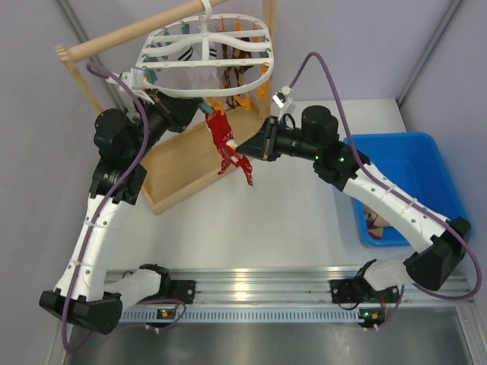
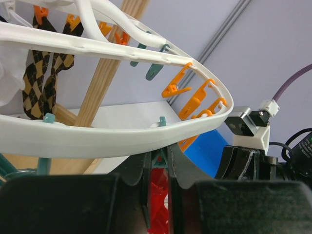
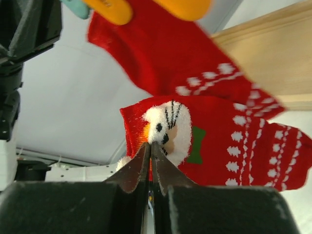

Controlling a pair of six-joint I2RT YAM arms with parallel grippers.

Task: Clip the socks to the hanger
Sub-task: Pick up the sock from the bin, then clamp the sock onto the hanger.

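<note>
We are looking at a white plastic oval hanger (image 1: 190, 91), smooth and ribbed with crossbars, hanging from a round pale wooden rod (image 1: 137, 34). Thin orange plastic clips (image 2: 195, 100) and teal plastic clips (image 2: 153, 70) are dangling from its rim. A soft brown-and-black diamond-patterned sock (image 2: 44, 73) is hanging inside the frame.

A red knitted sock with white dotted bands and a fluffy white face patch (image 3: 219, 141) is hanging just below the hanger's near rim, above the corner of a shallow rectangular wooden tray (image 1: 183, 179). A second white-dotted red sock (image 3: 161, 48) is hanging above it, under blurred orange clips.

The right gripper (image 3: 150, 146) is pinching the fuzzy sock by its edge, its dark tapered jaws pressing together on the fabric. The left gripper (image 2: 158, 161) is sitting right under the hanger's rim with its jaws narrow. We are seeing red fabric and a teal bit in the gap, but we cannot tell what it is clamping.

To the right, a deep blue plastic bin (image 1: 426, 163) is holding a small crumpled piece of pale and reddish fabric (image 1: 377, 220).
</note>
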